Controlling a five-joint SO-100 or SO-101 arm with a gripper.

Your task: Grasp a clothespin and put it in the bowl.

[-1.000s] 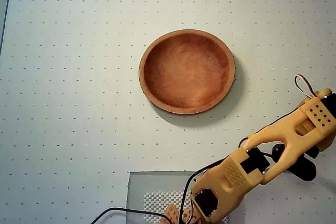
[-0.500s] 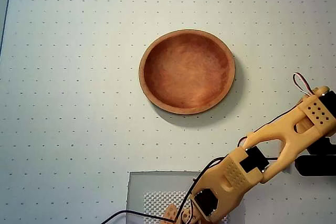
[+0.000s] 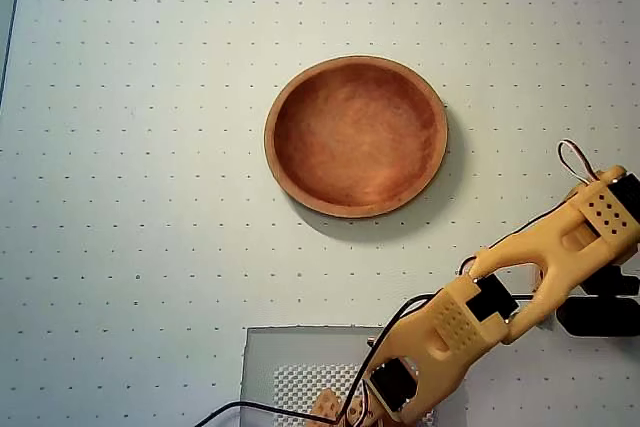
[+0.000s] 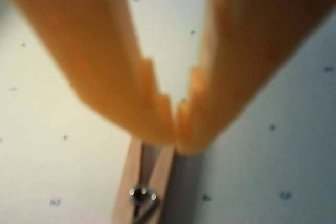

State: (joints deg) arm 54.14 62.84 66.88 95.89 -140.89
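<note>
- In the wrist view we see the end effector [image 4: 176, 129] with its two orange fingers meeting at the tips, closed on nothing just above the clothespin [image 4: 140, 184].
- The clothespin runs down to the lower edge of that frame, its metal spring showing, over the pale dotted surface [image 4: 42, 129].
- In the overhead view the arm [image 3: 520, 287] reaches toward the lower right edge; we cannot see the clothespin there.
- The bowl [image 3: 355, 137] sits near the centre of the overhead view, empty and well apart from the arm.
</note>
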